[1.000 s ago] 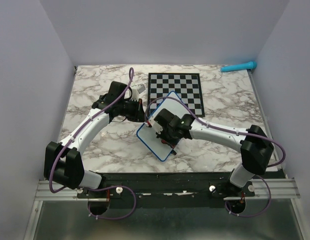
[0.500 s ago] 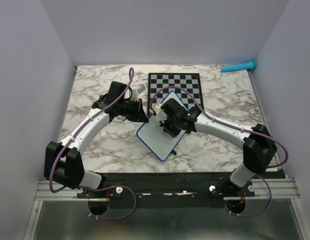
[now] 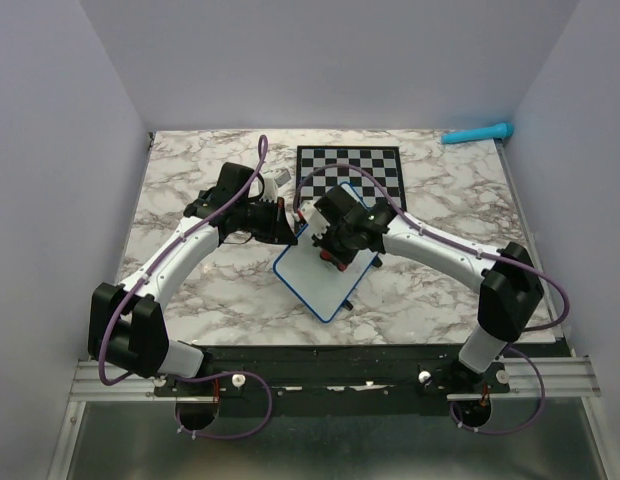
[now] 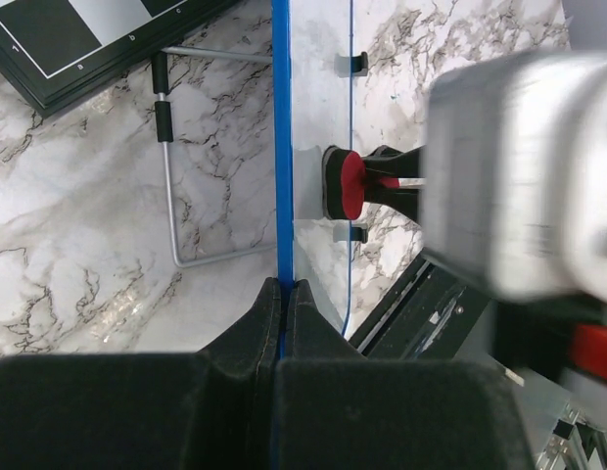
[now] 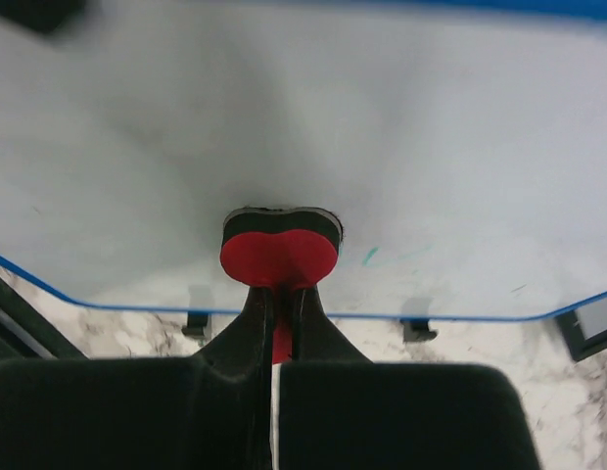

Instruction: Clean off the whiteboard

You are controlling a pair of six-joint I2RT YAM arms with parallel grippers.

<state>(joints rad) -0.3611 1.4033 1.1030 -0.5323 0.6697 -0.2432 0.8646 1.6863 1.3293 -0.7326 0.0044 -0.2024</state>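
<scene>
On the pale-walled marble table (image 3: 190, 170), left pincer (image 4: 282, 286) clamps the whiteboard (image 3: 310, 280), right pincer (image 5: 281, 294) grips a red eraser (image 5: 279, 257).

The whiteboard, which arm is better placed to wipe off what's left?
The right arm. Its jaws hold the red eraser on the whiteboard beside a faint teal mark. The left arm's jaws clamp the blue rim, steadying the board.
</scene>
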